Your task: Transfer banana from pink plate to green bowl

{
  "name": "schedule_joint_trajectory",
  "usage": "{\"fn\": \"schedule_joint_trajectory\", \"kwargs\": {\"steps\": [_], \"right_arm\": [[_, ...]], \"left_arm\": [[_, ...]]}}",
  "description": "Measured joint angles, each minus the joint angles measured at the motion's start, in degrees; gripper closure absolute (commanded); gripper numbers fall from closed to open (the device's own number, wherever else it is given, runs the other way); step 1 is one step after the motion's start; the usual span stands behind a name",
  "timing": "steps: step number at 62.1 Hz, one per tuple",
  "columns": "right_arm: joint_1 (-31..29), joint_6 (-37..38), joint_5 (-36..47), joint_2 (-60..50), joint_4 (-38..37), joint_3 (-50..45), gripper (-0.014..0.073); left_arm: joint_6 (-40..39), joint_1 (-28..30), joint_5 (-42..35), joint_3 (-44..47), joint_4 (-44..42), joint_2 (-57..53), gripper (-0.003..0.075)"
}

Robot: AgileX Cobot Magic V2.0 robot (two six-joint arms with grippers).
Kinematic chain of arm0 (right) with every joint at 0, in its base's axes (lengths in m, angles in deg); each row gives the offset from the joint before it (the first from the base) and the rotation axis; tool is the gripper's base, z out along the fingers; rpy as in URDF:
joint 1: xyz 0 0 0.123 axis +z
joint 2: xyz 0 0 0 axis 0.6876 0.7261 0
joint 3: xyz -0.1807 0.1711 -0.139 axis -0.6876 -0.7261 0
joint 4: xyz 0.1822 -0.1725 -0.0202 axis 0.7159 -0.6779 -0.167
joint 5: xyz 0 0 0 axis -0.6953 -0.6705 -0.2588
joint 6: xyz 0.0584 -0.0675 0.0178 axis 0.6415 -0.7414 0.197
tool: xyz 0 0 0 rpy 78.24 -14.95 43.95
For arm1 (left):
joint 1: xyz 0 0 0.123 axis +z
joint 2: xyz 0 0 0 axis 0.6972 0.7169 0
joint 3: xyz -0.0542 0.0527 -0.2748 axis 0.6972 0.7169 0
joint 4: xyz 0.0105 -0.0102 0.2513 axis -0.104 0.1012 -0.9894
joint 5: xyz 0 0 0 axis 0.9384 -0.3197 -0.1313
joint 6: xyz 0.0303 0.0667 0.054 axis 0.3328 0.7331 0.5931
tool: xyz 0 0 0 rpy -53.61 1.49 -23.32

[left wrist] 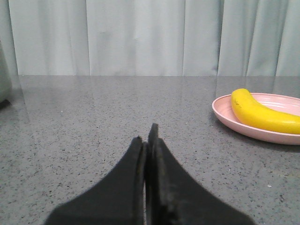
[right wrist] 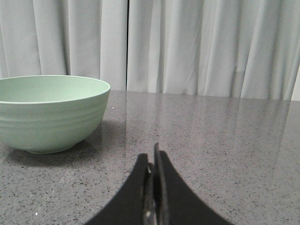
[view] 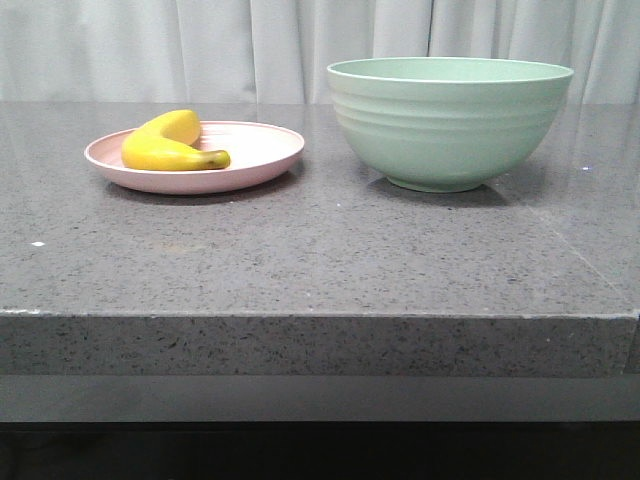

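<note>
Jaws on both arms pressed together, nothing between them: left gripper (left wrist: 149, 133) closed and empty in its wrist view, right gripper (right wrist: 153, 152) same in its own. Neither arm shows in the front view, so both sit back from the work area, low over the grey stone table (view: 320, 260). Task looks not started. Banana (view: 170, 143) lies on its side on the pink plate (view: 262, 152), toward the plate's left half, dark stem tip pointing right toward the plate's centre. Green bowl (view: 450, 125) stands upright to the right of the plate, apart from it, a gap of bare table between them; its inside isn't fully visible from the front, but the part that shows holds nothing. Left wrist view has the banana and plate off to one side of the fingers, not lined up with them; right wrist view has the bowl off to one side too. White curtain (view: 200, 45) behind the table. Everything is left to do: open a gripper, reach the banana, grip, lift, carry across, release over the bowl. Left arm is my guess for the pick since the plate is on its side.
</note>
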Motion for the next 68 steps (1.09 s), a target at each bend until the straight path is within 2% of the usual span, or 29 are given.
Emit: {"fn": "schedule_joint_trajectory", "kwargs": {"steps": [25,38,53,68], "right_arm": [[0.0,0.0,0.1,0.0,0.0,0.0,0.0653],[0.0,0.0,-0.4,0.0,0.0,0.7,0.0653],[0.0,0.0,-6.2,0.0,0.0,10.5,0.0653],[0.0,0.0,-14.9,4.0,0.0,22.5,0.0653]], "left_arm": [[0.0,0.0,0.0,0.0,0.0,0.0,0.0741],[0.0,0.0,0.3,-1.5,3.4,0.0,0.0741],[0.0,0.0,1.4,-9.7,4.6,0.0,0.0741],[0.0,0.0,8.9,-22.2,4.7,1.9,0.0741]]}}
